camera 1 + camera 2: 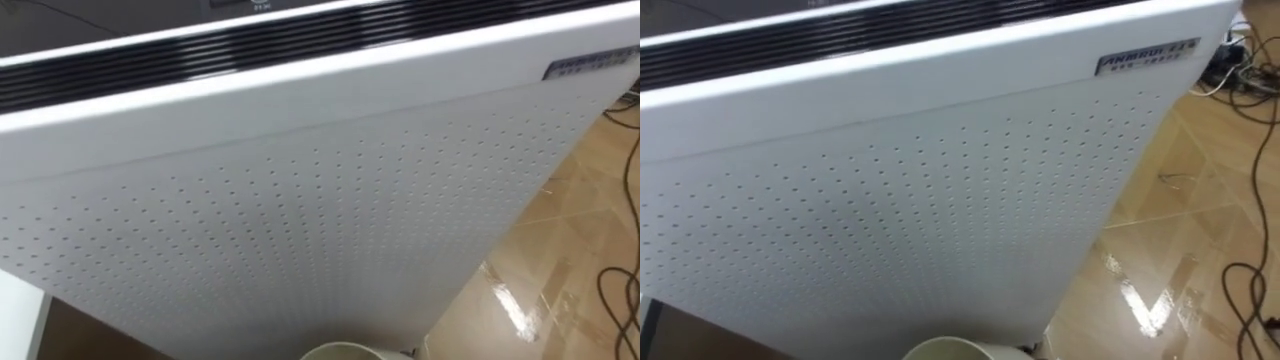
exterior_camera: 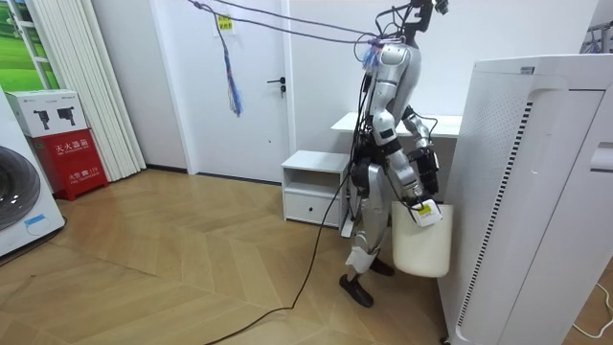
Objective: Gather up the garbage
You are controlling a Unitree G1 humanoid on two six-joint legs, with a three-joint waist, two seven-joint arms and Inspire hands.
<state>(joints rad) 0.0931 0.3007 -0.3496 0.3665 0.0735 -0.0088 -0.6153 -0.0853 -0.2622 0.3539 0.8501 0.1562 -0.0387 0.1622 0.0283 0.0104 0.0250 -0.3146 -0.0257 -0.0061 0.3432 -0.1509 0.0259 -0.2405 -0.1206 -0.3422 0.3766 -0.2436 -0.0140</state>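
Robot stands upright on the wood floor [image 2: 192,259], facing a tall white appliance [image 2: 536,192], its back toward a low white cabinet [image 2: 311,187]. Both arms are lowered in front of the waist. Right hand [image 2: 415,190], on the side nearer the room camera, hangs at hip level. The fingers are too small to read, so I cannot tell whether they are curled or straight. Left hand [image 2: 428,163] shows as a dark shape just above and beyond the right hand; its state cannot be told either. A small white-and-yellow scrap [image 2: 428,214] sits directly under the right hand, touching or nearly touching the fingertips. I cannot tell whether it is pinched or only lies there. Immediately below the scrap and the right hand hangs a white bin [image 2: 421,247], held at the rim by that hand, between the robot's legs and the appliance, with the scrap at rim height. From the head camera, the appliance's perforated front panel [image 1: 300,220] takes up most of the frame, with dark vent slats [image 1: 200,55] along its top. The bin's rim [image 1: 340,350] shows as a curved edge at the bottom. Dark cables [image 1: 620,290] lie on the glossy floor off to the right.
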